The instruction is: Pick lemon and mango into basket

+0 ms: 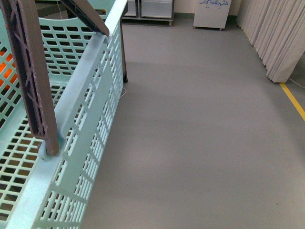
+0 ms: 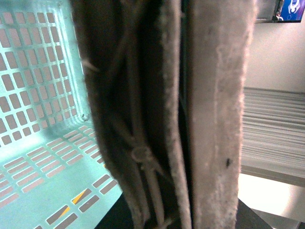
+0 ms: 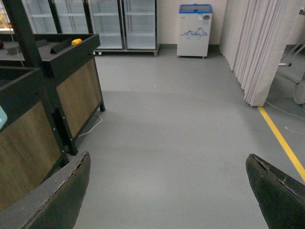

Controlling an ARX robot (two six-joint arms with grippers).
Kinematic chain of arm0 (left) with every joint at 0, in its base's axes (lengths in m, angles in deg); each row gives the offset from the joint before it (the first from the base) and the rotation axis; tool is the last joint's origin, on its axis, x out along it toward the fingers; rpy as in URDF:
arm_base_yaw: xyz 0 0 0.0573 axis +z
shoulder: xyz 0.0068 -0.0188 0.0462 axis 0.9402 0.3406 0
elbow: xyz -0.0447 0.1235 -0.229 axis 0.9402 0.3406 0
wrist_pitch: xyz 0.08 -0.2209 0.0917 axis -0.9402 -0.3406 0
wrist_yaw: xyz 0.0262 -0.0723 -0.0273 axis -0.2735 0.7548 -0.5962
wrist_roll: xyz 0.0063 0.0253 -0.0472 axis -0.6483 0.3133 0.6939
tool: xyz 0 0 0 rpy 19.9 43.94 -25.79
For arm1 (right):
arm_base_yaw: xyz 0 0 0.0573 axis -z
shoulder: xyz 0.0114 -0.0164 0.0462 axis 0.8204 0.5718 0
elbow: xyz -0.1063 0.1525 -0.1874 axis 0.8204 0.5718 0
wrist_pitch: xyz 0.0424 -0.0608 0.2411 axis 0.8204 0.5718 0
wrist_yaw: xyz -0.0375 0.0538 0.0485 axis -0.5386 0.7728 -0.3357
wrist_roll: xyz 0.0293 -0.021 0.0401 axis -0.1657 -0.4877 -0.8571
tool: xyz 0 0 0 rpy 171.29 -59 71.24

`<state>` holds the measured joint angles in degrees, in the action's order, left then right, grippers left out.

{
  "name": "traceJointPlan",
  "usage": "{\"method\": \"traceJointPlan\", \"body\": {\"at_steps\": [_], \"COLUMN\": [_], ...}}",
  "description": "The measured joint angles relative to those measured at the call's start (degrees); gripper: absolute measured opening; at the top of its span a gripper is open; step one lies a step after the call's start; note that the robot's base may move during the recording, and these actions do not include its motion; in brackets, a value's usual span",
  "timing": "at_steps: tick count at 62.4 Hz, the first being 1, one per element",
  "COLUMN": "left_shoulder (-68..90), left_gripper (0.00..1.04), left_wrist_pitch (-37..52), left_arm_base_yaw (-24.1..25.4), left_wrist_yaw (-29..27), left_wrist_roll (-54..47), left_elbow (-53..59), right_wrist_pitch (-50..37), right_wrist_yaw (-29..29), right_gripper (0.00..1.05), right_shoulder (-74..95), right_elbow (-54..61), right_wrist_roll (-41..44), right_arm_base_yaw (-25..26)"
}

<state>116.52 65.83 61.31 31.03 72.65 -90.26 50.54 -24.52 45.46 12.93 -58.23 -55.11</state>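
**Front view.** The basket [image 1: 90,124] fills the left side. Its long axis runs from the lower left away from me toward the top centre, the slotted side wall facing the grey floor [image 1: 200,133]. One brown-grey handle [image 1: 31,81] stands up from the near rim and leans slightly; a second handle [image 1: 86,14] slants across the top. An orange patch [image 1: 4,67] shows through the far slots; I cannot tell what it is. Neither of my arms appears here.

**Left wrist view.** The two handles [image 2: 214,119], blurred and very near, run lengthwise through the picture, with the basket's slotted wall and floor [image 2: 38,86] behind them. My left tool's dark fingers show at the bottom edge, one on each side of the handles, closed in around them.

**Right wrist view.** My right tool [image 3: 167,156] is spread wide, one dark finger [image 3: 62,195] at each lower corner, over bare floor. A black display stand [image 3: 71,57] with wooden panels stands to one side, well apart from the tool. On its upper tray lies a small yellow fruit [image 3: 76,42], too small to tell lemon from mango or which way it points.
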Motion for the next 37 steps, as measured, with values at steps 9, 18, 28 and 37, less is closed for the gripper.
{"method": "traceJointPlan", "body": {"at_steps": [9,18,28,37], "left_shoulder": [0.0,0.0,0.0,-0.04], "left_gripper": [0.17,0.17,0.17,0.17], "left_wrist_pitch": [0.0,0.0,0.0,0.0], "left_arm_base_yaw": [0.0,0.0,0.0,-0.28], "left_wrist_yaw": [0.0,0.0,0.02,1.16], "left_wrist_roll": [-0.02,-0.02,0.13,0.46], "left_elbow": [0.0,0.0,0.0,0.0], "right_wrist_pitch": [0.0,-0.02,-0.02,-0.02], "right_wrist_yaw": [0.0,-0.04,-0.22,-0.22], "right_gripper": [0.96,0.96,0.96,0.96], "right_shoulder": [0.0,0.0,0.0,-0.09], "right_elbow": [0.0,0.0,0.0,0.0], "right_wrist_roll": [0.0,-0.02,-0.02,0.0], "right_arm_base_yaw": [0.0,0.0,0.0,-0.02]}}
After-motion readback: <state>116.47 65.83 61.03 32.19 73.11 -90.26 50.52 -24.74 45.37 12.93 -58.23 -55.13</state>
